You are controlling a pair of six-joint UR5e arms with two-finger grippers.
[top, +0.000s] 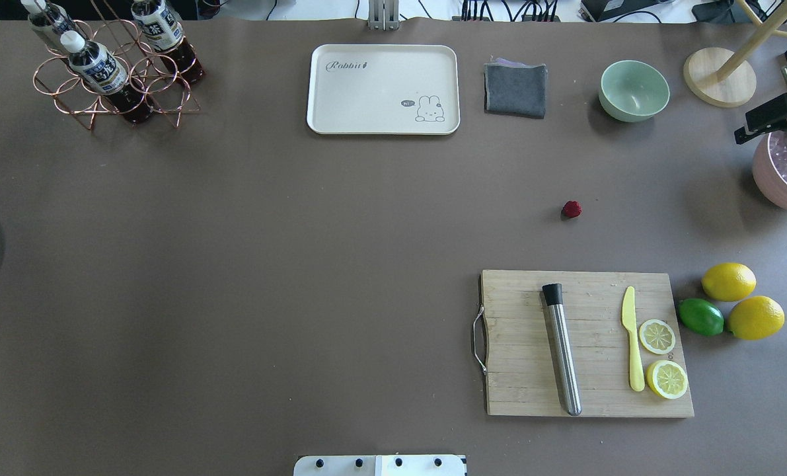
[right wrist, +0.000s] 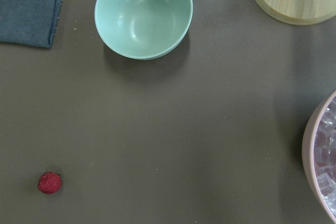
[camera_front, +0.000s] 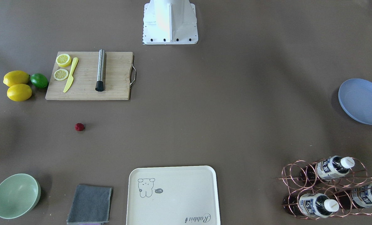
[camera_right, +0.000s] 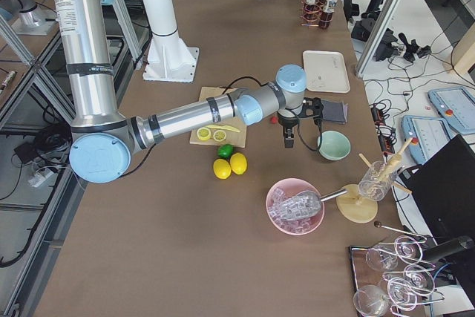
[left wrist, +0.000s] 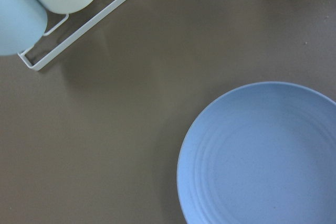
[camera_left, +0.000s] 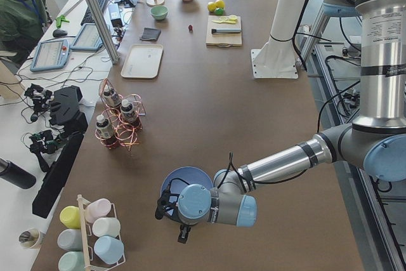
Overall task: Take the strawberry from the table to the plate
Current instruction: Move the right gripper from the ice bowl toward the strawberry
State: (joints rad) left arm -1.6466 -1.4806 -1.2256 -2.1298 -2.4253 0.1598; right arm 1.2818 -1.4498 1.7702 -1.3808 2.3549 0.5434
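The strawberry (camera_front: 79,127) (top: 571,209) is small and dark red. It lies alone on the brown table (camera_front: 204,109), between the cutting board and the green bowl, and sits low left in the right wrist view (right wrist: 49,182). The blue plate (camera_front: 362,101) (left wrist: 262,156) is far off at the table's other end. My right gripper (camera_right: 288,141) hangs high above the table between the strawberry and the bowl, touching nothing. My left gripper (camera_left: 183,237) hovers beside the plate (camera_left: 184,179). Both grippers are open.
A wooden cutting board (camera_front: 89,76) carries lemon slices, a yellow knife and a steel rod. Two lemons and a lime (camera_front: 39,80) lie beside it. A green bowl (camera_front: 15,195), grey cloth (camera_front: 90,204), cream tray (camera_front: 173,195), bottle rack (camera_front: 329,190) and pink ice bowl (top: 786,172) line the edges.
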